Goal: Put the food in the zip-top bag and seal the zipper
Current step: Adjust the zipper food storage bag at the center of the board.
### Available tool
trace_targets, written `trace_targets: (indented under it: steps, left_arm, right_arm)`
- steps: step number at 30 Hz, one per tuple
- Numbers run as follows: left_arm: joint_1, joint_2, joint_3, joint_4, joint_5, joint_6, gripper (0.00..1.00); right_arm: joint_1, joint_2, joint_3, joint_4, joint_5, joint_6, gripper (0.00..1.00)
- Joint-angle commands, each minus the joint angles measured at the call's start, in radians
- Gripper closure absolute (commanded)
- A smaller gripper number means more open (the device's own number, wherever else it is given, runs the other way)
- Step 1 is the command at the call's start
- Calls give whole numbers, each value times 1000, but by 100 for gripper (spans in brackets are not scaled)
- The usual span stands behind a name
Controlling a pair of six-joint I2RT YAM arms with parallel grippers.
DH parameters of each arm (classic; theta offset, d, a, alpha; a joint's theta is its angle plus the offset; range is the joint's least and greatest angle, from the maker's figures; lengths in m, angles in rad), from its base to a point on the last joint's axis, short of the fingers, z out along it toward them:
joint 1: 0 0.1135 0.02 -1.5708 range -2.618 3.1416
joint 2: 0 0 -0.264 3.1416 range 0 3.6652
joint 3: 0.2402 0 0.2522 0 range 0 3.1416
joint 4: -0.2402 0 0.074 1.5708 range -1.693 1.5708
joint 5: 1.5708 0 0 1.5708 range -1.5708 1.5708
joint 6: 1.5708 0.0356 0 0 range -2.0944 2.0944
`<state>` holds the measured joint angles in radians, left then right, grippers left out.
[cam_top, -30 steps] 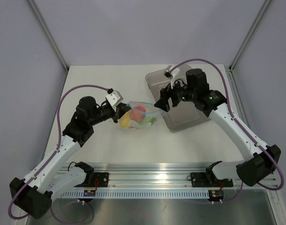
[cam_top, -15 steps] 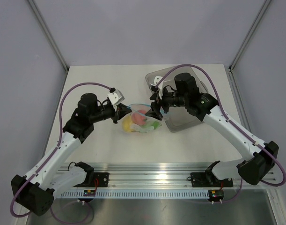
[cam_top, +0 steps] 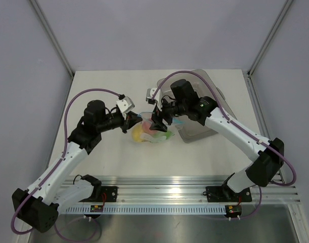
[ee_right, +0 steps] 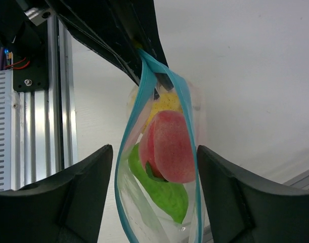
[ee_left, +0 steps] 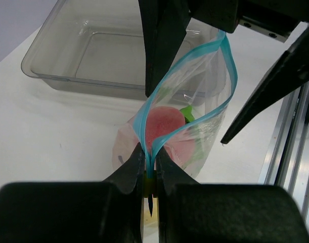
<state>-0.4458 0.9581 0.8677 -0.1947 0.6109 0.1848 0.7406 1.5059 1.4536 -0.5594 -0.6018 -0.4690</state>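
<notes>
Bag (cam_top: 153, 132) is sitting around the desk's (cam_top: 103, 86) middle, just beside the tray's (ee_left: 108, 55) left edge. Its mouth is gaping, with the two sides of the zipper (ee_left: 229, 58) bowing apart. Red-pink food (ee_right: 169, 147), a green piece (ee_right: 164, 195) and a yellow piece (ee_right: 167, 101) are lying inside the bag. Left jaws are closed, pinching the zipper's end where both strips are meeting. Right jaws are standing open, straddling the bag's mouth from the other end, one finger (ee_right: 78, 197) on each side and gripping nothing. Tray is sitting toward the desk's far right corner.
</notes>
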Motion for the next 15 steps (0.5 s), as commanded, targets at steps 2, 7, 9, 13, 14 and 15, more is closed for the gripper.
trace_targets:
  steps: [2, 7, 9, 13, 14, 15]
  left_arm:
    - [4, -5, 51, 28, 35, 15, 100]
    - [4, -19, 54, -1, 35, 42, 100]
    - [6, -25, 63, -28, 24, 48, 27]
    - [22, -54, 56, -55, -14, 47, 1]
    - [27, -62, 47, -55, -19, 51, 1]
    - [33, -71, 33, -55, -17, 56, 1]
  right_arm:
    - [19, 0, 44, 7, 40, -5, 40]
    - [20, 1, 42, 47, 89, 9, 88]
    - [20, -6, 36, 62, 97, 6, 100]
    - [20, -16, 11, 95, 96, -11, 100]
    - [20, -16, 11, 93, 96, -17, 100]
    - [20, -16, 10, 93, 93, -19, 100]
